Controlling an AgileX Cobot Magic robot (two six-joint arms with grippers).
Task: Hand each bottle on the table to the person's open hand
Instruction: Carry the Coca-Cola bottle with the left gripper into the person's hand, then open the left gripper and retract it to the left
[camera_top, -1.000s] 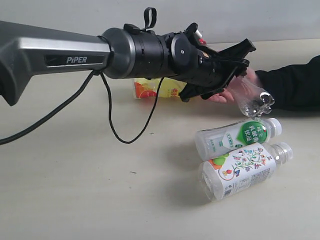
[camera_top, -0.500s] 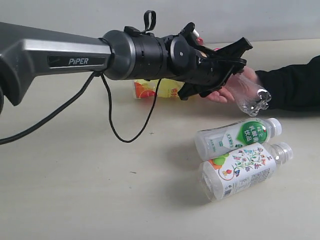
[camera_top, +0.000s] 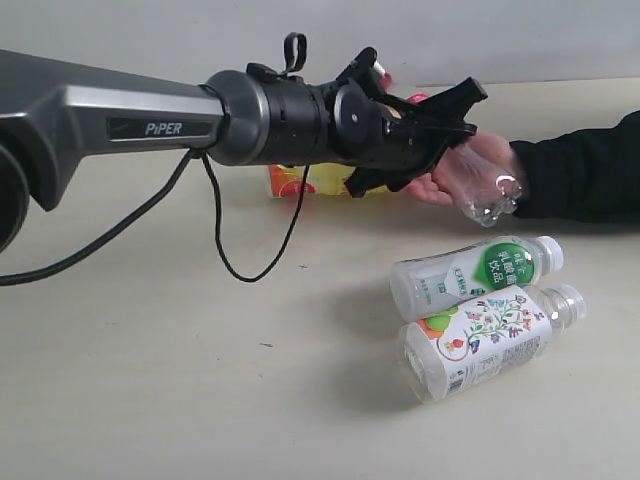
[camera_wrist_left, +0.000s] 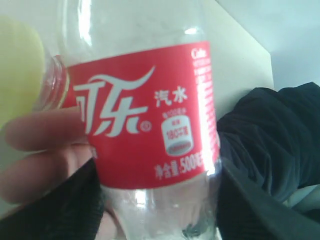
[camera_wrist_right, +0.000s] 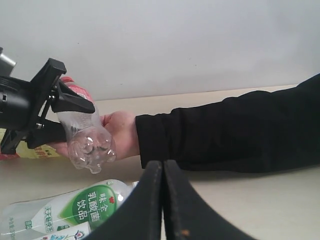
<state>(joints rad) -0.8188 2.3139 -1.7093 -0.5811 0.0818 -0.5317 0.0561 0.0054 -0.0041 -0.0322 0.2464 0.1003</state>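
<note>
From outside: my left claw (camera_top: 450, 130) is clamped on the red bottle (camera_top: 487, 188), over the hand (camera_top: 432, 187). Left camera: the hand touches the bottle's label. Right camera: my right claw (camera_wrist_right: 162, 170) is pressed together.

I read the clear bottle (camera_wrist_left: 145, 125) as colourless, with a red label lettered in white. The green bottle (camera_top: 478, 273) has a green-and-white label and a white cap. The floral bottle (camera_top: 480, 340) has multicoloured flowers on white. The yellow bottle (camera_top: 322, 180) has a yellow label with red. The table (camera_top: 150, 390) is pale beige and the sleeve (camera_top: 585, 165) is black.
</note>
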